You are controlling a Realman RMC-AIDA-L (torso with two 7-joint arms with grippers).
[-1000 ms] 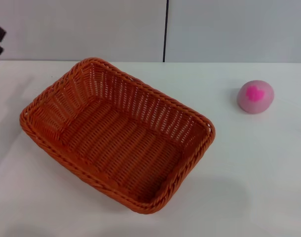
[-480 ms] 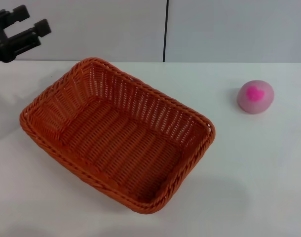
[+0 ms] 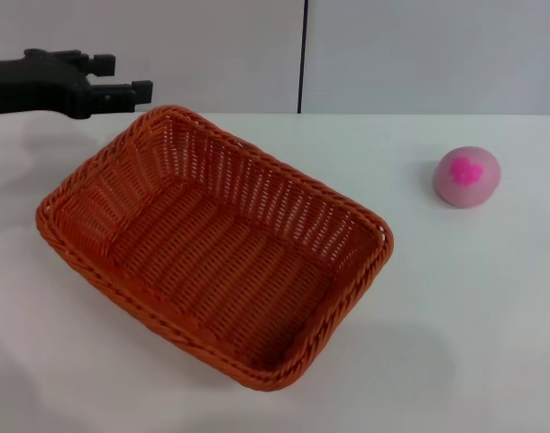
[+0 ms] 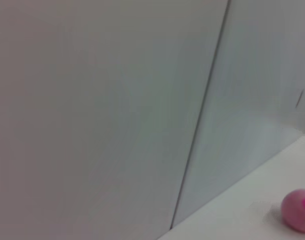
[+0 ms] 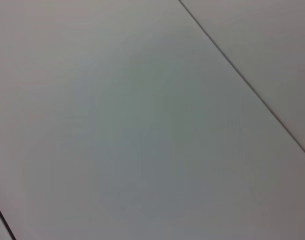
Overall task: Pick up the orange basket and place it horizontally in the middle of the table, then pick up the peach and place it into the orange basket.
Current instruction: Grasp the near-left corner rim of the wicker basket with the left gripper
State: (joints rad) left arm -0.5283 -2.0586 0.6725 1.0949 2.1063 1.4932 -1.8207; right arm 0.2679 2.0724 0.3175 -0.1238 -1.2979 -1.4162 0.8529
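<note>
Your left gripper (image 3: 131, 77) has swung in from the far left edge and now reaches level above the orange basket (image 3: 212, 244)'s far left corner, jaws spread, touching nothing. The basket lies angled on the table (image 3: 455, 316); the peach (image 3: 467, 177) sits well apart, far right

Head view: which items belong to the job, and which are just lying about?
Job:
- large orange woven wicker basket, lying diagonally, empty
- small pale pink round peach with magenta blotch, on the table to the basket's right
- broad white table
- left gripper, open, above the basket's far left corner

Lying about:
- nothing; only the grey wall panels behind
</note>
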